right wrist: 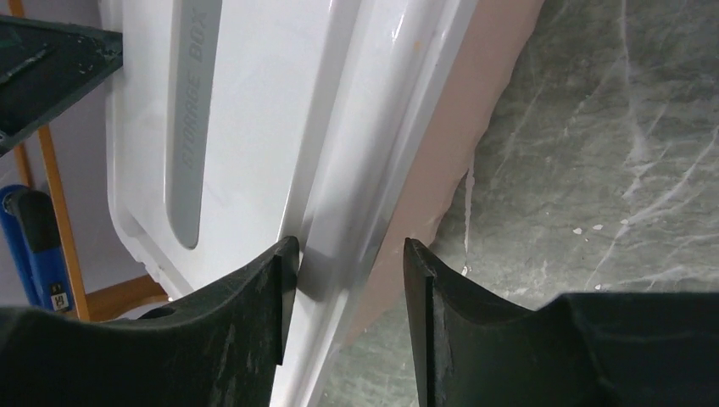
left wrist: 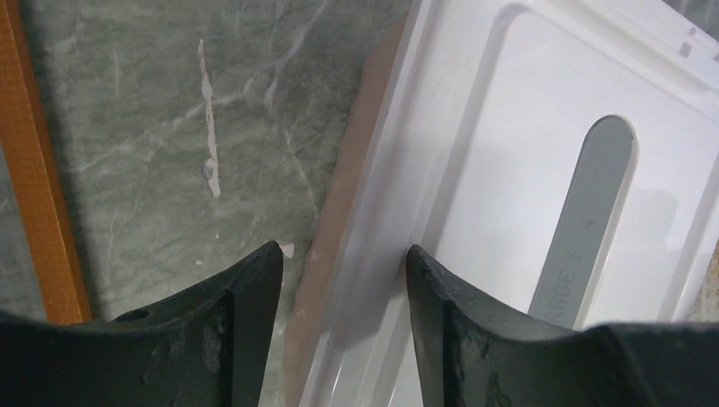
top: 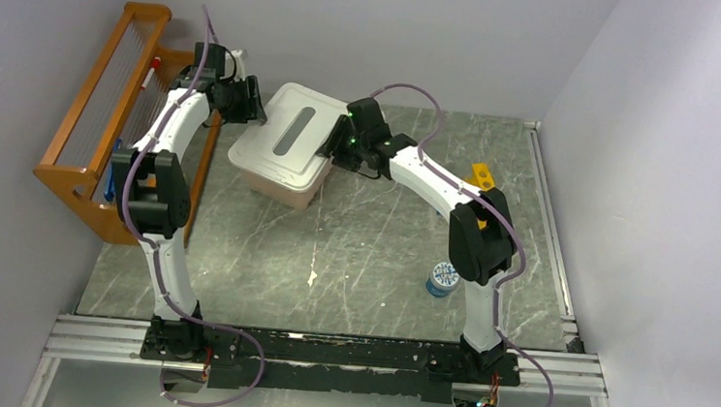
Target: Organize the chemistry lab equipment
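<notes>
Left claw [left wrist: 343, 263] stands apart astride the white lid [left wrist: 509, 170] rim of the pink tub [right wrist: 458, 153]. Right claw [right wrist: 350, 254], likewise apart, straddles the opposite rim. Yellow tube rack [top: 480, 175] lies well to its right.

Left gripper [top: 250, 107]: I see it at the white-lidded tub [top: 271, 143], left edge.
Right gripper [top: 334, 146]: I find it at the tub's right edge.

Lidded tub [top: 268, 157] mid-back, wooden rack [top: 76, 184] left, small jar [top: 442, 280] right-front
</notes>
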`<state>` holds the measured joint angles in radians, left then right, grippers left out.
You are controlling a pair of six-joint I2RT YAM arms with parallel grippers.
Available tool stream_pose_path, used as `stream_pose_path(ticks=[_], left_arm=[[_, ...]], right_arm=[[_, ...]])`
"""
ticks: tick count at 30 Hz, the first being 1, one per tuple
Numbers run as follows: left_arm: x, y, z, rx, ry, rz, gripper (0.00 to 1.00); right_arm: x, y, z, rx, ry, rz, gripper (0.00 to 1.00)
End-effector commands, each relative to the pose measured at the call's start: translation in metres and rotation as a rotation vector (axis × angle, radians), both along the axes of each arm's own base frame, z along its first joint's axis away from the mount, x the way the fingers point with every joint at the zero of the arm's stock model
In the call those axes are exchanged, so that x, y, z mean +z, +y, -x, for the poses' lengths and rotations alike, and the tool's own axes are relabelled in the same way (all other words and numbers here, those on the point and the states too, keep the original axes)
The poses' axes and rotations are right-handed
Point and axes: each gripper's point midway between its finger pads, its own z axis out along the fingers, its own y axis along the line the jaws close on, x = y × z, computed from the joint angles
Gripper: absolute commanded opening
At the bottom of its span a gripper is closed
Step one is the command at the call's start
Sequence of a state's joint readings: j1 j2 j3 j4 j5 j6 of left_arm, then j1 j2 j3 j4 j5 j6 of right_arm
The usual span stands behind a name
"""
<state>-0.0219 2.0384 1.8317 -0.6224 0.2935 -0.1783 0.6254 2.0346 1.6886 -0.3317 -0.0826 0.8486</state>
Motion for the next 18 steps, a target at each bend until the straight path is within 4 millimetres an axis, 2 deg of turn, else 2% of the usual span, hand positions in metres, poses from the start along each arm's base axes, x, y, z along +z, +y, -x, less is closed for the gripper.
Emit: stream_pose_path(ticks=[1, 4, 8, 11, 14, 18], left_arm=[[-0.022, 0.001, 0.000, 0.002, 0.058, -0.094, 0.60], [-0.009, 0.005, -0.005, 0.021, 0.022, -0.131, 0.61], [0.042, 0.008, -0.018, 0.046, -0.100, -0.145, 0.71], [0.085, 0.008, -0.022, 0.053, -0.211, -0.135, 0.77], [0.122, 0.006, -0.016, 0.049, -0.291, -0.118, 0.82], [0.153, -0.002, 0.007, 0.023, -0.342, -0.091, 0.86]], right_arm=[[-0.038, -0.033, 0.000, -0.121, 0.065, 0.149, 0.50], [-0.031, -0.029, -0.004, -0.092, 0.038, 0.141, 0.49], [0.022, -0.012, -0.018, 0.048, -0.081, 0.068, 0.56], [0.061, -0.012, -0.026, 0.100, -0.169, 0.091, 0.60], [0.090, -0.025, -0.026, 0.100, -0.250, 0.133, 0.62], [0.108, -0.052, -0.013, 0.087, -0.294, 0.189, 0.65]])
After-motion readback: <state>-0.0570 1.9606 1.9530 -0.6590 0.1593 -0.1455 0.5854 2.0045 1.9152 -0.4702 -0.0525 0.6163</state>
